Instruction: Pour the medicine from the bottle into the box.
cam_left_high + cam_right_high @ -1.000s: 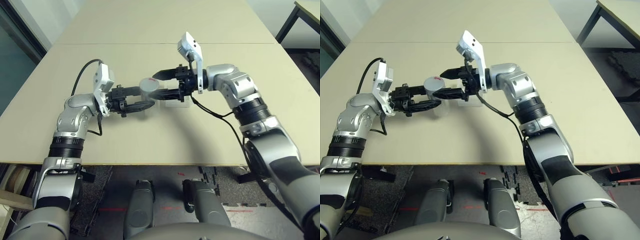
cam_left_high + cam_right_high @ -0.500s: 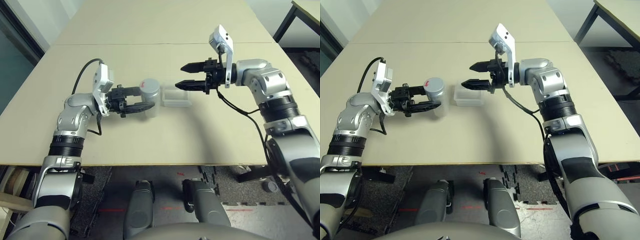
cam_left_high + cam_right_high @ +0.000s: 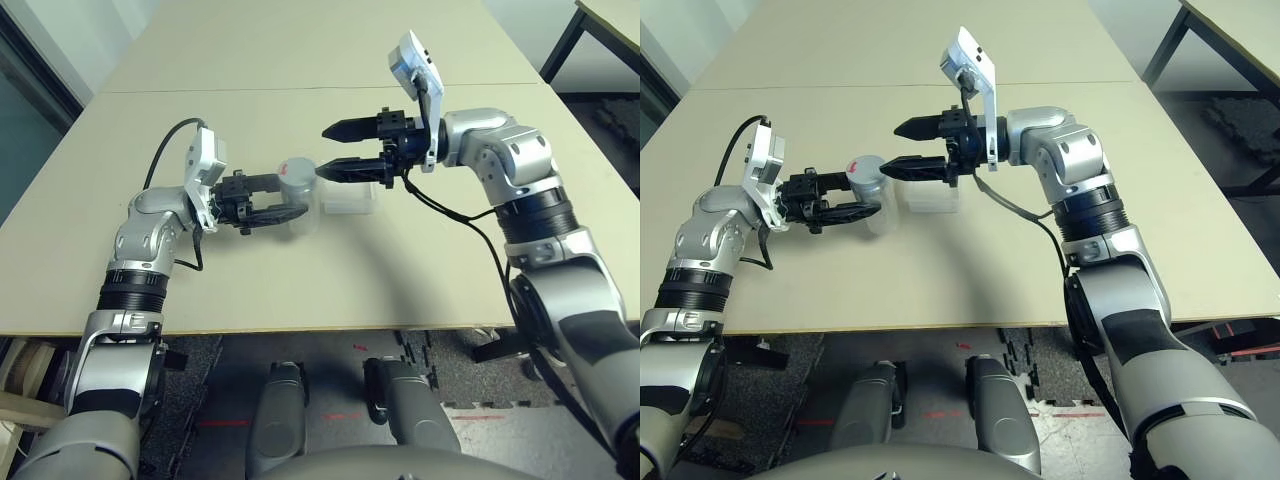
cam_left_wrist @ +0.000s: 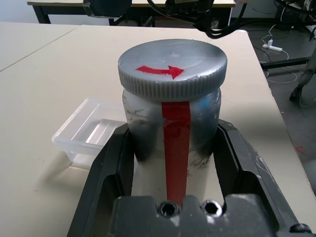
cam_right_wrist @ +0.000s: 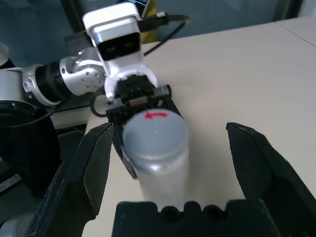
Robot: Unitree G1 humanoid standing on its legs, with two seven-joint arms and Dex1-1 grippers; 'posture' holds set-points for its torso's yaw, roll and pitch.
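Your left hand point(image 3: 278, 200) grips the capped bottle point(image 4: 173, 123) upright on the tabletop point(image 3: 250, 285). Just beside it sits the clear box point(image 3: 350, 200), and your right hand point(image 3: 902, 148) hovers there, fingers spread, holding nothing.

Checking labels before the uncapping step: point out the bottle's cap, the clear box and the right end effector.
cap point(image 4: 173, 61): left wrist view, top face
clear box point(image 4: 69, 134): left wrist view, rim corner
right end effector point(image 3: 902, 148): right eye view, midway between fingertips
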